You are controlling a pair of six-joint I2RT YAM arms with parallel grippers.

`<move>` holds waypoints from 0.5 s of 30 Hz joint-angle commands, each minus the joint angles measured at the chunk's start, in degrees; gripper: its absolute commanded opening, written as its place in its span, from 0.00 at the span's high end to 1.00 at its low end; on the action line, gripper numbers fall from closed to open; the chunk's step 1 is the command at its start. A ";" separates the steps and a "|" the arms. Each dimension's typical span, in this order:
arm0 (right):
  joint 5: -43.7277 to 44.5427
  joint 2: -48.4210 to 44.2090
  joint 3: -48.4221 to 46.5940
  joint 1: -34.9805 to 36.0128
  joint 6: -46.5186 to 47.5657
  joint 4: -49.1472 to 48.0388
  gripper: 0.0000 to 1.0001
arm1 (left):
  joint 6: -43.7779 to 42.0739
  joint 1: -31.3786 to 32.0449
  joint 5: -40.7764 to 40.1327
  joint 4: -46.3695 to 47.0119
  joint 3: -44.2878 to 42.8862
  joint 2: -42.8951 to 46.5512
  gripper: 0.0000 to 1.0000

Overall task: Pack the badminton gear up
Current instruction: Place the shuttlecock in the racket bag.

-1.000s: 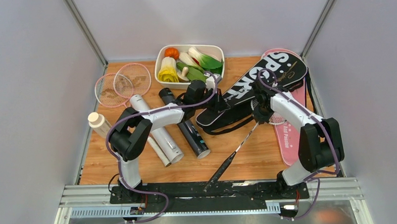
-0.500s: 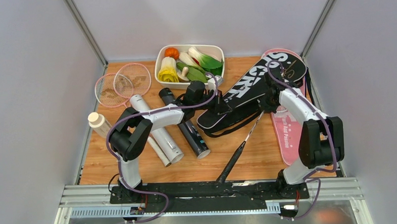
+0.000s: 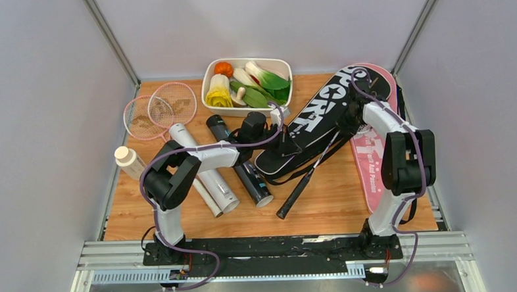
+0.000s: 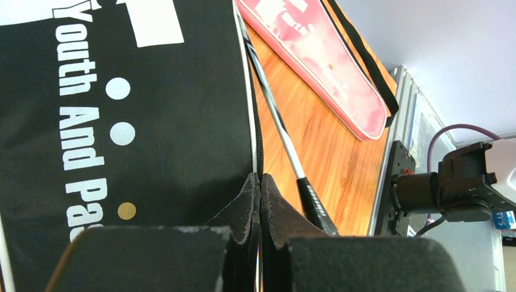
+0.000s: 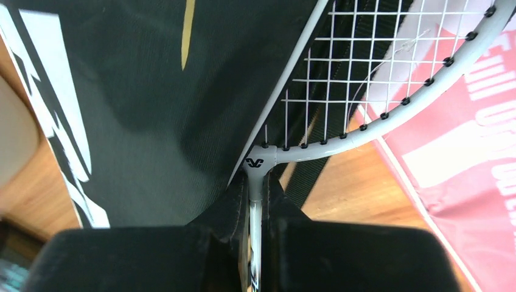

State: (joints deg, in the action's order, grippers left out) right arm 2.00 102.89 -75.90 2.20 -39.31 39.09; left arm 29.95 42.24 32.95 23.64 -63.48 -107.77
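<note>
The black "SPORT" racquet cover (image 3: 312, 116) (image 4: 152, 121) (image 5: 152, 109) lies slanted at the back right, over the pink cover (image 3: 374, 161) (image 4: 316, 55) (image 5: 468, 164). My left gripper (image 3: 287, 143) (image 4: 260, 182) is shut on the black cover's near zip edge. My right gripper (image 3: 351, 115) (image 5: 255, 194) is shut on the silver racquet (image 3: 319, 162) (image 5: 389, 115) at its throat. The racquet's strung head sits in the cover's mouth, partly hidden. Its shaft (image 4: 280, 128) and black handle (image 3: 291, 200) stick out towards me. Two pink racquets (image 3: 159, 111) lie back left, with a white tube (image 3: 204, 168) and a black tube (image 3: 240, 163) beside them.
A white tray of toy vegetables (image 3: 208, 82) stands at the back centre, just behind the left gripper. A small bottle with a cream cap (image 3: 128, 161) lies at the left edge. The black cover's strap loops out onto the wood near the racquet shaft.
My right gripper has carried the silver racquet straight back, head first into the black cover. The handle has come away from the near edge, and the cover has swung more upright.
</note>
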 commanded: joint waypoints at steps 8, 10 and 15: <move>-10.59 4.34 -4.34 -1.59 -10.74 -13.85 1.00 | 1.74 0.93 2.97 4.11 2.04 3.77 1.00; -11.58 4.68 -4.81 -1.58 -10.41 -13.86 1.00 | 1.53 1.06 2.59 4.42 2.71 4.24 1.00; -18.07 3.23 -1.49 -1.58 -6.34 -17.71 0.77 | 0.93 1.07 1.99 3.96 2.63 3.27 1.00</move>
State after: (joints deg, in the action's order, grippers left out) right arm -8.32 107.81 -77.01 0.91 -46.26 30.74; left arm 30.79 42.35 32.53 25.52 -60.77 -107.26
